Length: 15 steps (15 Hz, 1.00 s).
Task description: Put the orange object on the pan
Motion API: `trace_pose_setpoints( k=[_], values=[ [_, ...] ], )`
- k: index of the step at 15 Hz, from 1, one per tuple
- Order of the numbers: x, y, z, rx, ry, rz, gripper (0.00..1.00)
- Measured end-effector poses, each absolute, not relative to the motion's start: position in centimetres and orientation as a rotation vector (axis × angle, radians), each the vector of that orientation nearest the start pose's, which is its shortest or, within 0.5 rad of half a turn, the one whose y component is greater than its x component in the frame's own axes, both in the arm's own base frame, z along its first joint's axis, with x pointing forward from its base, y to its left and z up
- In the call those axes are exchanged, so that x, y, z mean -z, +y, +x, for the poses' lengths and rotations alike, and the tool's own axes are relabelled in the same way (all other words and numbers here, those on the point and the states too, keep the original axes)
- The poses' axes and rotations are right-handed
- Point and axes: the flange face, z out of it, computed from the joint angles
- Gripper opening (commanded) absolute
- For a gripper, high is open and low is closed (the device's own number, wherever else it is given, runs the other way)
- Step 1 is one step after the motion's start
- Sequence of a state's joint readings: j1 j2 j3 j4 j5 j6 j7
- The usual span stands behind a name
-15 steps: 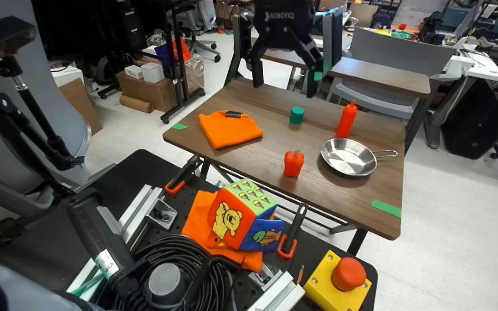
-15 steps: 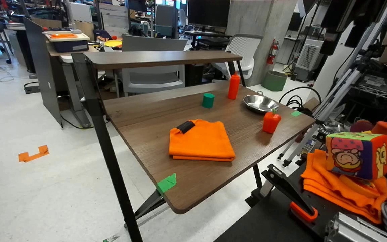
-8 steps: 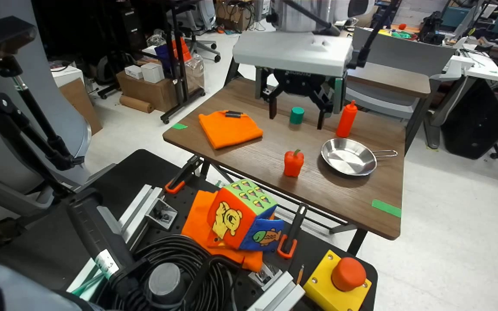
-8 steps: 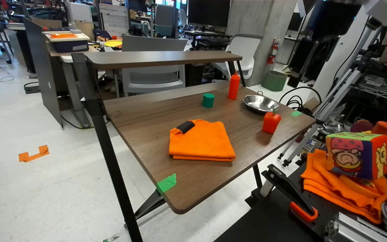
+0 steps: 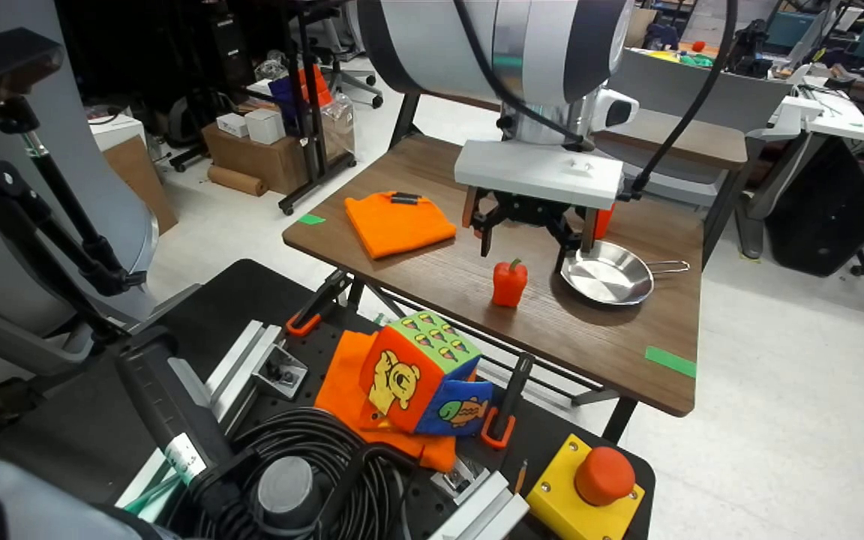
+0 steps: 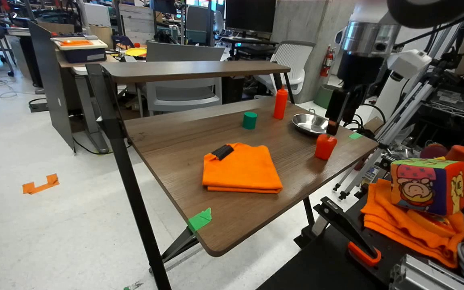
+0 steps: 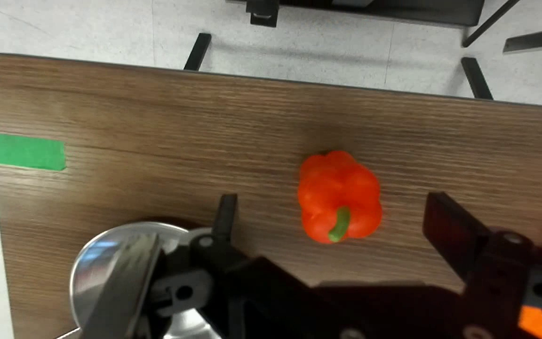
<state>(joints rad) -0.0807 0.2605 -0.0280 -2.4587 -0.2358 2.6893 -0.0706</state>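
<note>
Hand [image 5: 522,261] with fingers spread wide, pepper [image 7: 339,195] beneath the gap between them, pan [image 5: 616,281] off to one side

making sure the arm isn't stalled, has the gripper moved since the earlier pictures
Yes: in an exterior view, the gripper has come down, closer to the red-orange pepper, which has not moved.

Free tabletop [image 7: 266,188] separates the orange-red pepper [image 7: 337,188] from both fingers of the gripper [image 7: 332,209] in the wrist view. The pan [image 5: 616,279] is the nearest obstacle
</note>
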Motion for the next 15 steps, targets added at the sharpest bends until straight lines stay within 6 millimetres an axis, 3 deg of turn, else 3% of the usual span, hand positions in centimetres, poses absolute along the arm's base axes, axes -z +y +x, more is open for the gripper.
trace_pose_setpoints(
  k=[5,7,14,15],
  values=[
    [-14.5,-4.5,51.0,-0.176,-0.418,-3.185,1.0],
    [-13.2,-3.9,52.0,-0.236,-0.478,-3.159,0.74],
    [-11.4,-3.7,53.7,-0.472,-0.535,-3.109,0.2],
    [-11.5,-3.8,53.8,-0.51,-0.53,-3.103,0.18]
  ],
)
